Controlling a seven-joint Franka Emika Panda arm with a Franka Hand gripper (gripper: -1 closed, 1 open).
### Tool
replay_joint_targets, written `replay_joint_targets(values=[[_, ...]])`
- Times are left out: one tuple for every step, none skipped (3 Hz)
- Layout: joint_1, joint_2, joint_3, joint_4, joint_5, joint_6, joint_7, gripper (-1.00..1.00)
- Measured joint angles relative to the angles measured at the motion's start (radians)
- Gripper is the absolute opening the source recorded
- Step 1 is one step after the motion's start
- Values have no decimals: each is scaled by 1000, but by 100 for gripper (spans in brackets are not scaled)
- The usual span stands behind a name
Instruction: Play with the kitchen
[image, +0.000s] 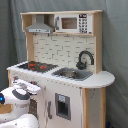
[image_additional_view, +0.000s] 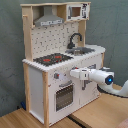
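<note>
We cannot see the tool's (image_additional_view: 71, 74) fingertips in the second exterior view: they merge with the kitchen's (image_additional_view: 36, 82) white front. In the first exterior view the arm (image: 17, 95) covers most of the oven door. The microwave's (image: 73, 22) buttons are too small to read. The kitchen's base is cut off by the lower edge of the first exterior view. The bench (image_additional_view: 100, 112) runs out of the second exterior view's right and bottom.

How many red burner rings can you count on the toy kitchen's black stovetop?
2. Both red burner rings sit side by side on the black stovetop: one towards the second exterior view's left, the other nearer the grey sink. None looks hidden.
</note>
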Motion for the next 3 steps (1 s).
replay_joint_targets(values=[[5, 0, -2, 4, 0, -22, -109, -100], [9, 0, -3, 9, 0, -47, -206, -100], [25, 11, -10, 27, 0, -130, -261, -100]])
